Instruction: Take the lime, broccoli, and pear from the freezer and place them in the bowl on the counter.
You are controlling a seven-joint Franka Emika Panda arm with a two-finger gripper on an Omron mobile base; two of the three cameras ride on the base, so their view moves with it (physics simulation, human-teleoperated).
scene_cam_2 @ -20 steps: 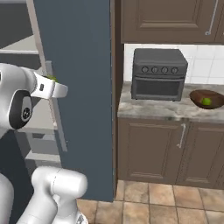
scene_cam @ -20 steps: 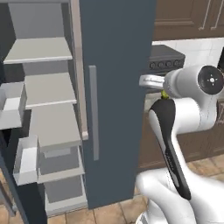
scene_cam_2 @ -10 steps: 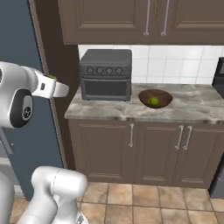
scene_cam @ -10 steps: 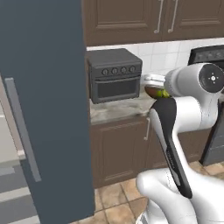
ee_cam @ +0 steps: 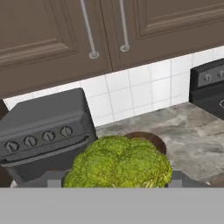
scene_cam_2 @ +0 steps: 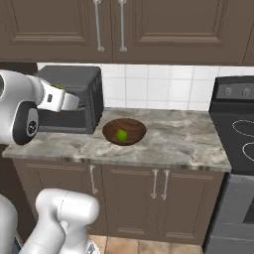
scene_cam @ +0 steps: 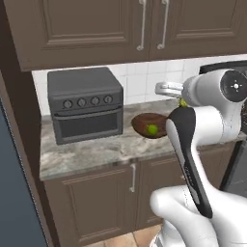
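My gripper (ee_cam: 116,181) is shut on the broccoli (ee_cam: 118,162), a lumpy yellow-green clump between the two fingertips. In the base views a sliver of the broccoli (scene_cam: 183,102) (scene_cam_2: 60,88) peeks out at the hand, held above counter height. The dark wooden bowl (scene_cam: 141,121) (scene_cam_2: 134,127) sits on the counter (scene_cam: 96,152) to the right of the toaster oven, with the lime (scene_cam: 152,129) (scene_cam_2: 121,135) lying inside it. In the hand view the bowl's rim (ee_cam: 152,140) shows just behind the broccoli. The freezer's edge (scene_cam: 14,202) stands at far left. The pear is out of view.
A dark grey toaster oven (scene_cam: 86,103) (scene_cam_2: 74,96) stands on the counter left of the bowl. A black stove (scene_cam_2: 238,129) borders the counter on the right. Brown wall cabinets (scene_cam_2: 149,25) hang above; bare stone (scene_cam_2: 183,134) lies right of the bowl.
The whole picture has shifted: the camera has swung from the open freezer to the counter with the bowl. The gripper keeps its hold on the broccoli.
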